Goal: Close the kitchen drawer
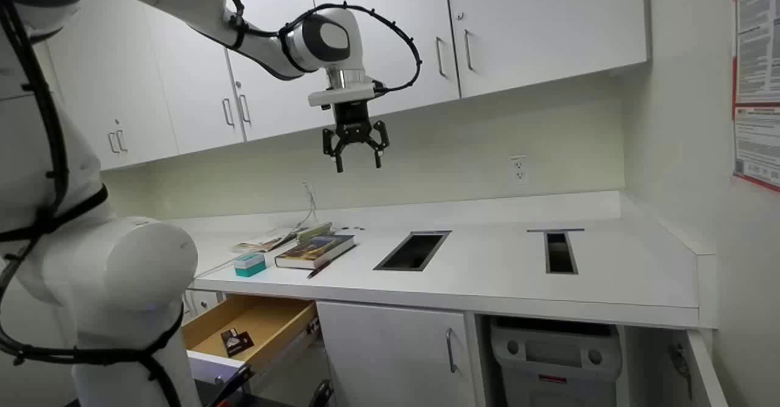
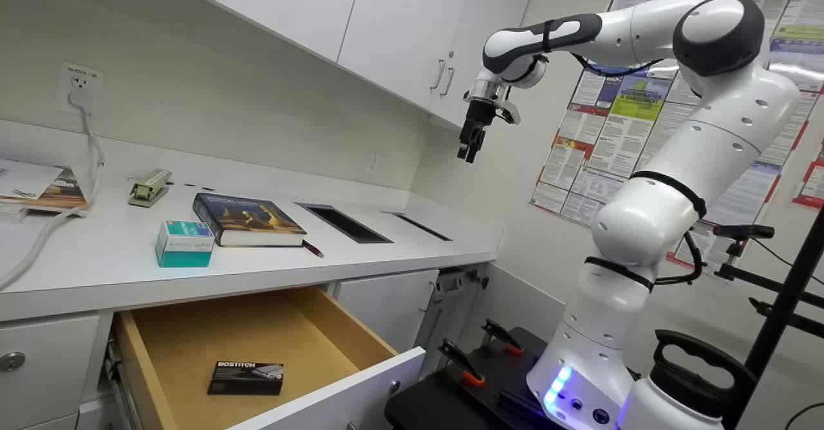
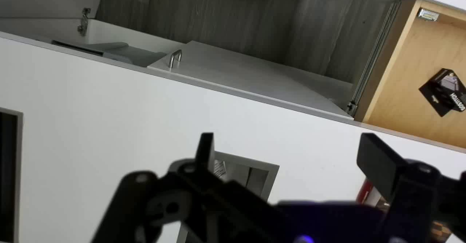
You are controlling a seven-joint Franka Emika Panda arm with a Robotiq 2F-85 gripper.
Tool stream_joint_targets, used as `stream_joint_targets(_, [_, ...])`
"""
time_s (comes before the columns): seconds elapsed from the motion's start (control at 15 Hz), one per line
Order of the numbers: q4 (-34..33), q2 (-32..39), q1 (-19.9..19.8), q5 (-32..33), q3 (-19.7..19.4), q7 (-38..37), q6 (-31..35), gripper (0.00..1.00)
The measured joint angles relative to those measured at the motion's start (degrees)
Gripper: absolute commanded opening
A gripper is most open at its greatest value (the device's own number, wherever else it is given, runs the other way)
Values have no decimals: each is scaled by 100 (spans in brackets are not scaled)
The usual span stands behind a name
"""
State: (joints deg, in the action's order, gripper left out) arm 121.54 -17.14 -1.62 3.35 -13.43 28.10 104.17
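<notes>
The kitchen drawer stands pulled well out below the countertop, its tan wooden interior showing in both exterior views [image 1: 286, 312] [image 2: 257, 320]. Its white front [image 2: 347, 394] faces the robot's base; the handle is mostly cut off at the frame's bottom. A small dark Bostitch box [image 2: 246, 380] lies inside. In the wrist view the drawer [image 3: 404, 90] is at the upper right. My gripper [image 1: 358, 163] is open and empty, pointing down high above the counter and well away from the drawer. Its spread fingers also show in the wrist view [image 3: 287, 135].
A book [image 2: 248, 221], a teal and white box [image 2: 185, 244], a stapler [image 2: 149, 186] and a pen lie on the countertop [image 1: 487, 279], which has two cutouts. Upper cabinets [image 1: 390, 35] hang behind the gripper. A cabinet door [image 1: 701, 370] stands open. Clamps [image 2: 462, 362] sit by the robot's base.
</notes>
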Motion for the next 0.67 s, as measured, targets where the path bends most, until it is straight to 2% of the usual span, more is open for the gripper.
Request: stream_joint_targets(0.67, [1,-10,3,-5,66,15,13,100])
